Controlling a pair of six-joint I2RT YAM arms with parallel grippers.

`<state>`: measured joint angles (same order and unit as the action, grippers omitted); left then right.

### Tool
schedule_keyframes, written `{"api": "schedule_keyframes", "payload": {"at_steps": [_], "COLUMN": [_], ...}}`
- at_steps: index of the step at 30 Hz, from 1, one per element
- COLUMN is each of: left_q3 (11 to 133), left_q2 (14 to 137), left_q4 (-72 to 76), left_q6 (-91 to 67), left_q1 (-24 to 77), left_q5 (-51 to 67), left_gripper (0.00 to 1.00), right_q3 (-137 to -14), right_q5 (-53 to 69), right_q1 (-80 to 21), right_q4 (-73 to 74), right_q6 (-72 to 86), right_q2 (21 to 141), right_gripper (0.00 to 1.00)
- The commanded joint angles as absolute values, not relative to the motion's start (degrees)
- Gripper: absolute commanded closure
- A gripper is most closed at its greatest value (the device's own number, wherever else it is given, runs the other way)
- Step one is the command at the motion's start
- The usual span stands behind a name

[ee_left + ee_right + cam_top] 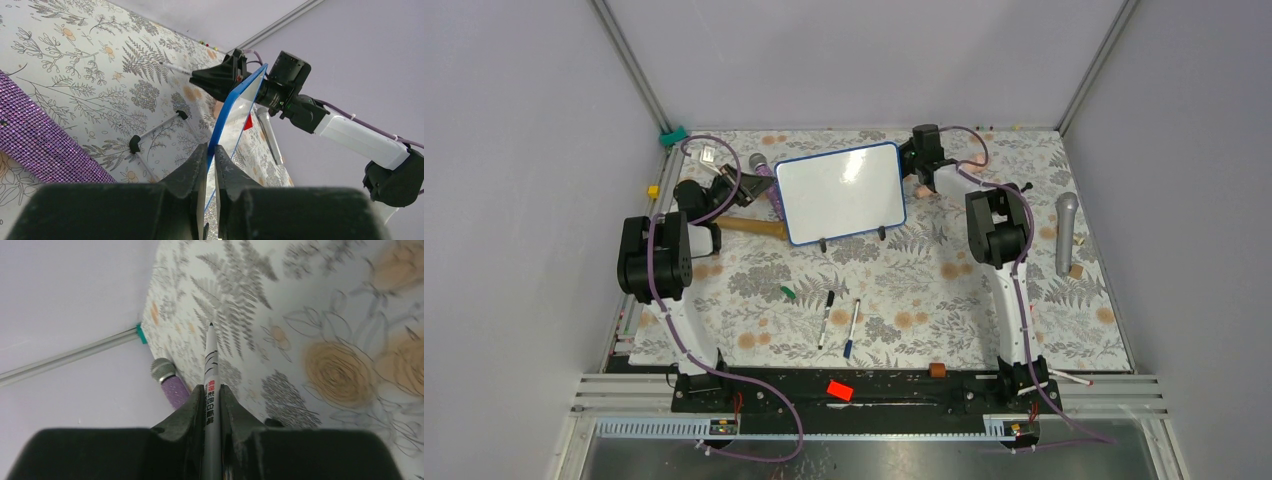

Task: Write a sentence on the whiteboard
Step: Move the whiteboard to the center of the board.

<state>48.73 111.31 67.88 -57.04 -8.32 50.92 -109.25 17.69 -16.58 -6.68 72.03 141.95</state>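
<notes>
- Pale grey walls close in a bench [1024,300] covered with a cloth printed in grey ferns and orange flowers
- Toward the far middle of the bench stands the whiteboard [839,195], a small rectangular glossy white board with a thin blue rim, rounded corners and two short black feet; it leans back and sits slightly turned, and its face shows plain white from above
- The left claw [210,150] is pressed together on the board's blue rim at its left edge, one finger on each face, as the left wrist view shows edge-on
- The right claw [214,390] pinches a white marker pen [212,360] with black and red print on its barrel; the dark tip points out ahead of the fingers, over the cloth behind the board near its right edge
- A purple glittery microphone with a silver mesh head [759,165] lies just beside the board's left edge
- A grey microphone [1066,232] lies well apart, near the right wall
- Two more slim marker pens [826,318] [852,328] lie side by side on the cloth in front of the board, with a small green cap [788,292] near them to the left
- A small red piece [839,390] rests on the black rail between the arm bases
</notes>
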Motion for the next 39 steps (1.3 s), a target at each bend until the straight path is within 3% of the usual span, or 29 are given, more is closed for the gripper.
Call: {"api": "schedule_keyframes", "payload": {"at_steps": [1,30,34,39], "left_q3": [48.3,41.2,42.0,42.3], "left_q2": [110.6,106.1,103.2,100.2], "left_q4": [72.4,68.7,62.5,60.3], "left_q6": [-56.4,-52.8,-48.4,-46.5], "left_q1": [-8.3,-4.3,-4.6,-5.4], "left_q5": [52.3,53.0,51.9,50.5], "left_gripper": [0.92,0.91,0.69,0.48], "right_q3": [-105.3,-86.5,-86.5,-87.7], "right_q5": [18.7,19.5,19.7,19.7], "right_q1": [-17.0,-15.0,-14.7,-14.6], "right_q4": [-9.7,-15.7,-15.6,-14.6], "right_q6": [73.0,70.4,70.2,69.6], "right_q2": [135.1,123.8,123.7,124.1], "right_gripper": [1.00,1.00,1.00,1.00]}}
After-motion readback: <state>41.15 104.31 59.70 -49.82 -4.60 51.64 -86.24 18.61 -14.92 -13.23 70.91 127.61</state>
